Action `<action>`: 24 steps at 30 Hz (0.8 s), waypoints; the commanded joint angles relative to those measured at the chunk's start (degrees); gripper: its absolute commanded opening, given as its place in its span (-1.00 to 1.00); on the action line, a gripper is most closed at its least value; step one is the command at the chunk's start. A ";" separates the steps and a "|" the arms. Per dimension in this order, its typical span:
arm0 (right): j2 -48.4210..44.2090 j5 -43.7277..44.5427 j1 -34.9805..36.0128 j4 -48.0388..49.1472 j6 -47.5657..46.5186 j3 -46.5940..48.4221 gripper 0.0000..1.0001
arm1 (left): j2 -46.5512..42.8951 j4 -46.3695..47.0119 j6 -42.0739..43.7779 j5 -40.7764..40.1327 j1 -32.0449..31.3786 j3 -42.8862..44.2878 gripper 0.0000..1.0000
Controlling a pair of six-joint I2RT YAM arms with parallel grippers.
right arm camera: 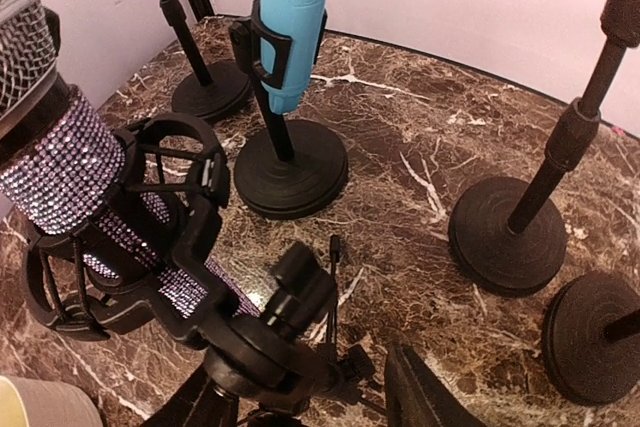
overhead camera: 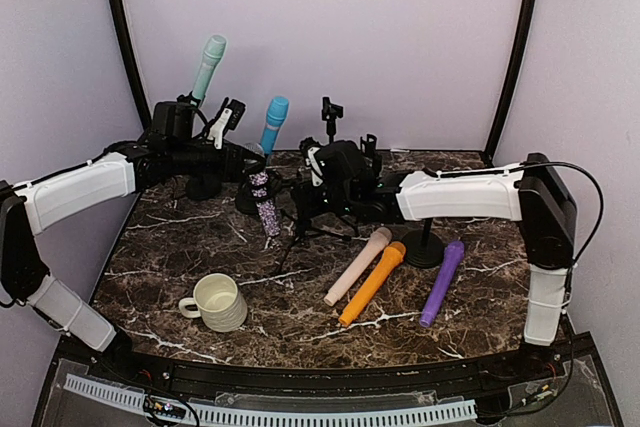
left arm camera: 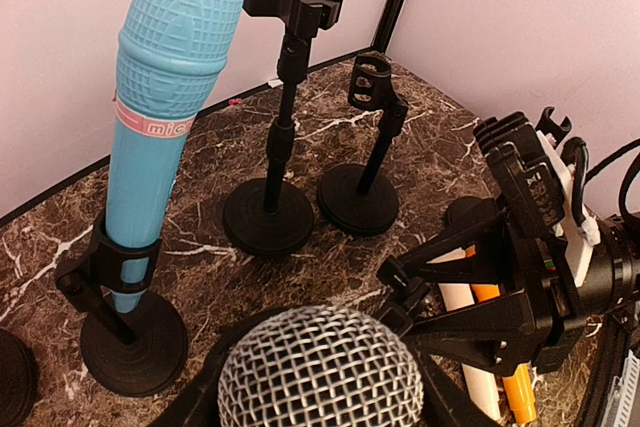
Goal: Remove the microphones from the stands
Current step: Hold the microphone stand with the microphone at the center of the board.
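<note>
1. Only the top view takes in the whole table (overhead camera: 170,247). It shows both arms reaching inward and the sparkly microphone (overhead camera: 266,209) between the left gripper (overhead camera: 248,169) and the right gripper (overhead camera: 306,191). It also shows a mug (overhead camera: 220,302) and 3 loose microphones, cream (overhead camera: 357,265), orange (overhead camera: 372,282) and purple (overhead camera: 442,282), lying nearer the bases.
2. The left wrist view shows what the top view hides: the microphone's mesh head (left arm camera: 320,372) sits right under that camera, with dark finger shapes close on either side. I cannot tell whether they press on it.
3. That view also shows a blue microphone (left arm camera: 160,117) upright in its clip and 2 empty stands behind it.
4. The right wrist view alone shows the mounting. The rhinestone body passes through a black shock mount (right arm camera: 165,247), so the microphone is still on the stand.
5. Both right fingers show at the bottom edge, apart, one on each side of the mount's joint.
6. The microphone's long axis is tilted, not upright. The head is at the raised end by the left gripper, and the tail slants down toward the near side of the table.
</note>
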 commanded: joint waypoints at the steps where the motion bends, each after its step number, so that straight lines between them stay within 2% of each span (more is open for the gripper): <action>1: 1.54 4.19 1.18 -2.13 0.04 2.94 -0.10 | -0.38 -0.10 0.82 -0.56 -0.35 1.01 0.01; 6: 2.72 6.24 2.25 -4.18 -0.90 4.75 -0.32 | -0.74 0.11 0.83 -0.28 -0.72 1.10 -0.23; 10: 3.04 7.14 2.40 -5.23 -0.21 5.03 -0.45 | -1.33 0.11 1.18 -0.32 -1.03 1.32 -0.57; 12: 3.04 7.65 2.42 -5.48 0.03 4.98 -0.50 | -1.67 0.10 1.30 -0.23 -1.13 1.37 -0.64; 21: 3.48 9.10 2.73 -6.31 -0.30 5.13 -0.73 | -2.40 -0.67 1.58 -0.19 -1.67 3.16 -0.74; 24: 3.48 9.33 2.87 -6.45 -0.45 4.99 -0.77 | -2.40 -1.13 1.58 -0.35 -1.68 4.15 -0.85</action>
